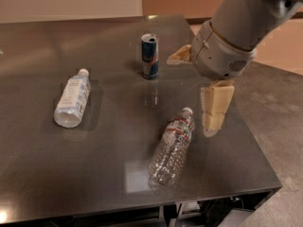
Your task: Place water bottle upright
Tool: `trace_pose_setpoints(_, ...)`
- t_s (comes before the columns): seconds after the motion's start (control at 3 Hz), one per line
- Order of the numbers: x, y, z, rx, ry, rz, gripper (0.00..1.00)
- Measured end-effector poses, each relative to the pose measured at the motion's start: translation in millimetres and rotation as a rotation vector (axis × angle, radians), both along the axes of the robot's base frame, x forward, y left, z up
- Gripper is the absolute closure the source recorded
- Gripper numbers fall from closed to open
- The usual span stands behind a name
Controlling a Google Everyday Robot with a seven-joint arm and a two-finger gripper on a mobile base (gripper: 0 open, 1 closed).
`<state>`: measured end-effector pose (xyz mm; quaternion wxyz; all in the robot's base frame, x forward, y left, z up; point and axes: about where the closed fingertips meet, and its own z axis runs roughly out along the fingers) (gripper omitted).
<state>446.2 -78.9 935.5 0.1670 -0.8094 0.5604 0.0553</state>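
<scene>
Camera view: a dark, glossy tabletop (52, 174) is seen from its front edge. The water bottle (171, 148) is laid on its side right of centre, near the front edge. Its white cap is turned toward the far right corner and its base toward the front edge. A narrow red-and-dark band is seen round the bottle just below the neck.

The gripper (215, 111) is held above the tabletop, near the right edge and just beside the cap end of the water bottle. No contact with the water bottle is seen. The gripper is spread wide. The grey arm (236, 27) is seen entering from the upper right.

A can (150, 56) is stood upright toward the far edge, near its middle. A small bottle (72, 98) is laid on its side toward the left edge, cap toward the far edge, well apart from the water bottle.
</scene>
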Motion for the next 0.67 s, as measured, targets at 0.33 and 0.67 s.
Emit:
trace_pose_setpoints(0.33, -0.9, 15.1, -13.6, -0.05, -0.024, 0.124, 0.0)
trace_pose_setpoints(0.67, -5.0, 18.4, -29.8, -0.135, -0.058, 0.248, 0.0)
